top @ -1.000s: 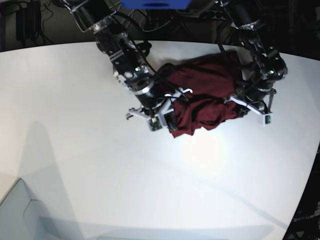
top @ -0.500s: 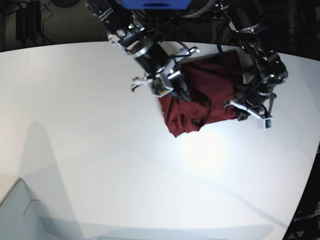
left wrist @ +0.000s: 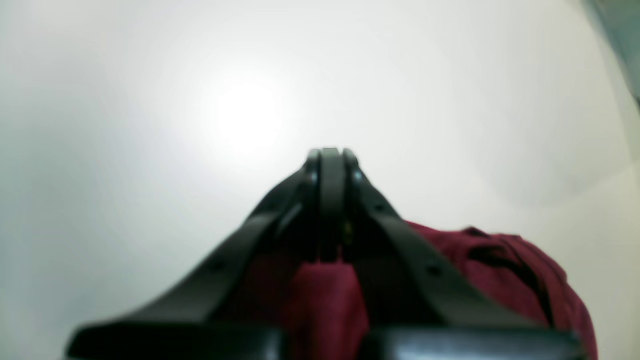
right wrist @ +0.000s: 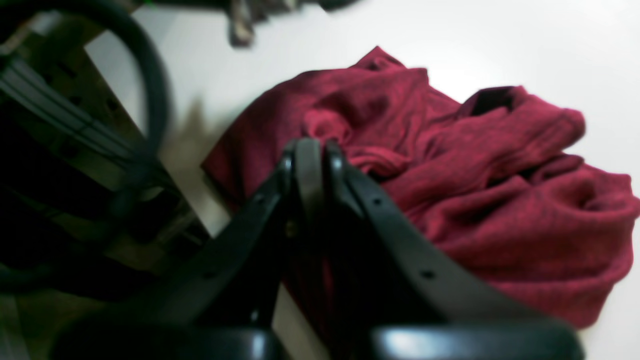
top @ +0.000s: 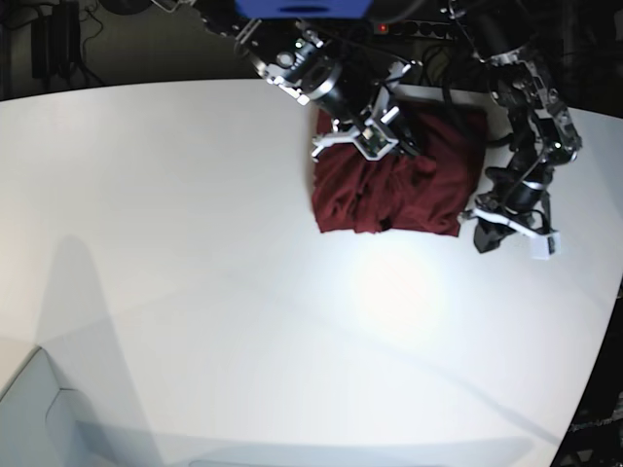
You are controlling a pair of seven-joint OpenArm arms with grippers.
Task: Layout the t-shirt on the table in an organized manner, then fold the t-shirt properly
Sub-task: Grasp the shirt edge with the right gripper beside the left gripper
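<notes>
Layout step. t-shirt [top: 394,185] bunched at far edge of table [top: 195,292]. right gripper [top: 384,136] pinched on t-shirt; left gripper [top: 514,229] empty beside its right edge. Next: pull apart, spread flat.

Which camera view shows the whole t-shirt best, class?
The base view: the t-shirt appears entire, bunched on the table. The right wrist view shows blurred folds behind its tool; the left wrist view shows only a corner.

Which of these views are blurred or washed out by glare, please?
Left wrist: soft all over, a bright hotspot on the table. Right wrist: the near gripper blurred, the t-shirt clearer. Base: sharpest, glare patch in front of the shirt.
</notes>
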